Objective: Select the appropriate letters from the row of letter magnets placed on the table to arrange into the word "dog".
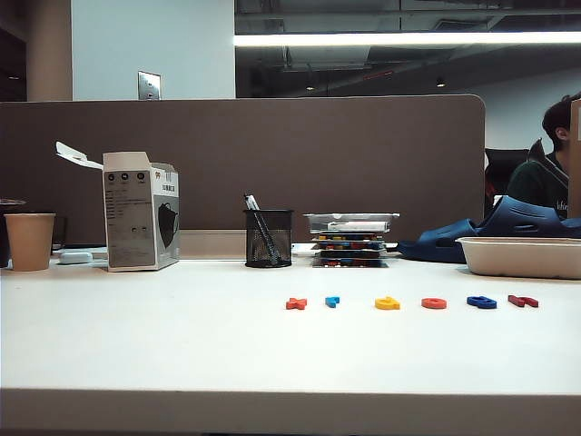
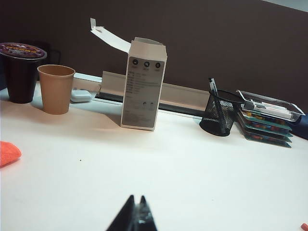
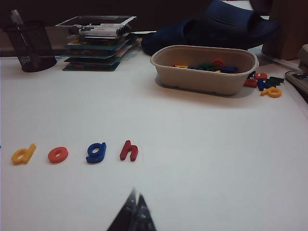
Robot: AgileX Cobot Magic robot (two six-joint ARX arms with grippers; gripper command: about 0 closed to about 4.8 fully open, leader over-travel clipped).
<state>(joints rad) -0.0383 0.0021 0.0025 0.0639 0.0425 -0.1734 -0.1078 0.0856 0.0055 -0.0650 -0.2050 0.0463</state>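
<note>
the row of letter magnets (image 1: 413,302) lies on the table (image 1: 182,345): orange x (image 1: 296,303), light blue piece (image 1: 332,301), yellow d (image 1: 388,303), orange-red o (image 1: 434,303), dark blue g (image 1: 481,302), dark red h (image 1: 523,301). seen from the d, the o, g and h run toward 3 o'clock. left gripper (image 2: 136,216) and right gripper (image 3: 135,211) hover over bare table, jaws pressed together, holding nothing.

A grey-brown partition panel (image 1: 272,163) runs along the far edge of the white tabletop (image 1: 182,345). Above it, far left: pale wall (image 1: 154,45) with a metal switch plate (image 1: 149,85). Far right: dark open ceiling, one long fluorescent strip (image 1: 408,39) lit.
</note>
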